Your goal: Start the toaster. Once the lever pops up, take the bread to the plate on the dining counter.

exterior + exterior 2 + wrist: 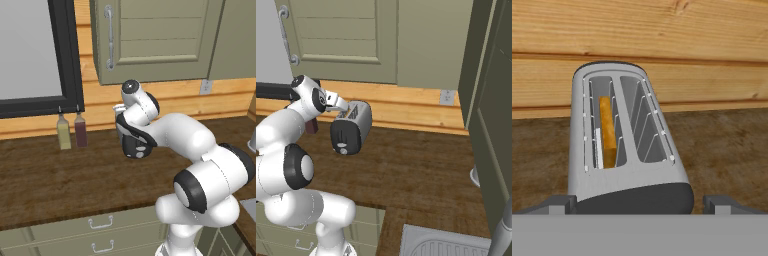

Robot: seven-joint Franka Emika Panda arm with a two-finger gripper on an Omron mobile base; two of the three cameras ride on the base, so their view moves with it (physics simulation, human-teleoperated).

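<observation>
Simulated kitchen, seen over a white robot arm (200,165) with dark joints. Arm bent forward over a dark-brown wooden countertop (416,170), hand reaching toward the far wall of pale wood planks (406,107).

Toaster (351,127), small, rounded, silver-grey with a black end panel facing near, standing on the countertop close to the far wall. Two slots on top. Bread (607,131), a thin slice with a golden-orange crust, sitting upright in the left slot as seen from the hand, its top edge below the slot rim. Right slot showing bare wire guides.

Gripper (640,202) just near the toaster's black end, above it, fingers (559,204) spread wide to either side of the toaster's width, holding nothing, not touching the toaster as far as can be told.

Olive-green cabinets (150,40) on the wall above. Two bottles (72,131), one yellowish and one dark red, standing against the wall to the left, beneath a dark-framed window (35,55). Drawers (100,235) below the countertop edge. Wall outlet (446,97) to the right of the toaster.
</observation>
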